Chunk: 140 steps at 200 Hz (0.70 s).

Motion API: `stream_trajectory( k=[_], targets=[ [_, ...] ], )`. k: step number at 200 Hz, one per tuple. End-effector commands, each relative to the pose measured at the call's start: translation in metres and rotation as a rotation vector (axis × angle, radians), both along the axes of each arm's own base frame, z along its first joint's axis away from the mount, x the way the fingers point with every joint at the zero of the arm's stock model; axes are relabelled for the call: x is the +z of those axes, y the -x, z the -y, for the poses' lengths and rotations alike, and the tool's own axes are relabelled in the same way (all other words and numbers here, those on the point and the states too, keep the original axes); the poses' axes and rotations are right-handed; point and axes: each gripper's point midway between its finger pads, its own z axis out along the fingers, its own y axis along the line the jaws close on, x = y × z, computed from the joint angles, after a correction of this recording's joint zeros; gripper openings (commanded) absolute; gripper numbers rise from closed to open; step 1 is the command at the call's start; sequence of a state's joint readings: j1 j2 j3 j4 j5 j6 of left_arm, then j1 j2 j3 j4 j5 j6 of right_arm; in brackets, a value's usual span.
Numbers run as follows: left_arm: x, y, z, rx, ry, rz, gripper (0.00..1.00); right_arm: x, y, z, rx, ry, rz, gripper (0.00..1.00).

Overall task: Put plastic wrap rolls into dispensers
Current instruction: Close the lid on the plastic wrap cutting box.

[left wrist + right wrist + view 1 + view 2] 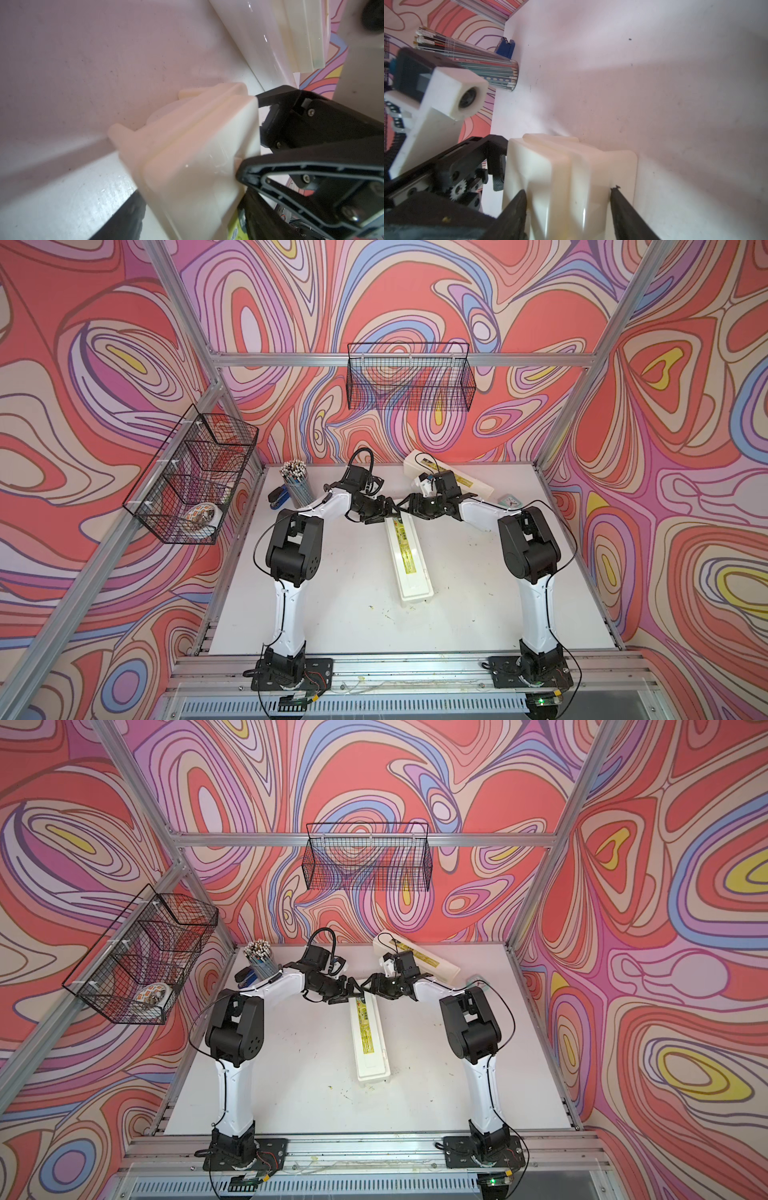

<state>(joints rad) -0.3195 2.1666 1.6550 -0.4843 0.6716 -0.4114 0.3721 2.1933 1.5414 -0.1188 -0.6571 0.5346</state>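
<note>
A long cream-white dispenser [411,568] [370,1048] lies lengthwise mid-table, lid down, yellow label up. Both grippers meet at its far end. My left gripper [388,512] [191,228] straddles that end [197,145], open, with one finger standing off the box. Facing it, my right gripper [409,506] [566,199] is open, a finger close along each side of the same end [571,170]. The other dispenser [469,483] [436,965] lies at the back right. A glossy white rounded surface [259,41], apparently a plastic wrap roll, runs along it. I cannot tell whether it sits inside.
A cup of pencils [296,485] [483,62] and a blue stapler [277,498] stand at the back left. A small teal object [508,502] sits by the back dispenser. Wire baskets hang on the back wall [409,377] and the left frame [191,477].
</note>
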Motion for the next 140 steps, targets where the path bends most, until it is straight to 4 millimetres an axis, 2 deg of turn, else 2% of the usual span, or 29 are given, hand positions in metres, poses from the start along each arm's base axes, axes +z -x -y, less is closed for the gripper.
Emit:
stream_trajectory(
  k=[1,14,25,41,55,82,88,95,104,116,140],
  targets=[
    [-0.085,0.016,-0.016,0.017,-0.217,-0.109,0.75,-0.121,0.09,0.006,0.073,0.17,-0.41,0.5],
    [-0.081,0.015,-0.022,0.046,-0.234,-0.098,0.76,-0.138,0.11,0.017,0.05,0.199,-0.492,0.34],
    [-0.077,0.015,-0.029,0.077,-0.237,-0.098,0.77,-0.148,0.125,0.024,0.037,0.225,-0.535,0.27],
    [-0.073,0.016,-0.034,0.106,-0.235,-0.105,0.78,-0.161,0.143,0.03,0.073,0.326,-0.554,0.24],
    [-0.072,0.016,-0.035,0.131,-0.229,-0.112,0.78,-0.171,0.152,0.032,0.081,0.345,-0.588,0.2],
    [-0.083,0.015,-0.041,0.207,-0.219,-0.136,0.76,-0.181,0.153,0.034,0.078,0.358,-0.61,0.16],
    [-0.087,0.014,-0.043,0.22,-0.218,-0.164,0.74,-0.182,0.153,0.034,0.079,0.362,-0.607,0.18],
    [-0.092,0.015,-0.045,0.224,-0.219,-0.189,0.72,-0.18,0.15,0.036,0.076,0.371,-0.597,0.25],
    [-0.096,0.016,-0.048,0.232,-0.242,-0.201,0.7,-0.176,0.145,0.038,0.07,0.382,-0.568,0.42],
    [-0.098,0.019,-0.051,0.238,-0.252,-0.207,0.68,-0.164,0.131,0.04,0.045,0.385,-0.504,0.55],
    [-0.106,0.026,-0.055,0.251,-0.266,-0.238,0.6,-0.138,0.105,0.042,0.022,0.361,-0.411,0.62]
  ],
)
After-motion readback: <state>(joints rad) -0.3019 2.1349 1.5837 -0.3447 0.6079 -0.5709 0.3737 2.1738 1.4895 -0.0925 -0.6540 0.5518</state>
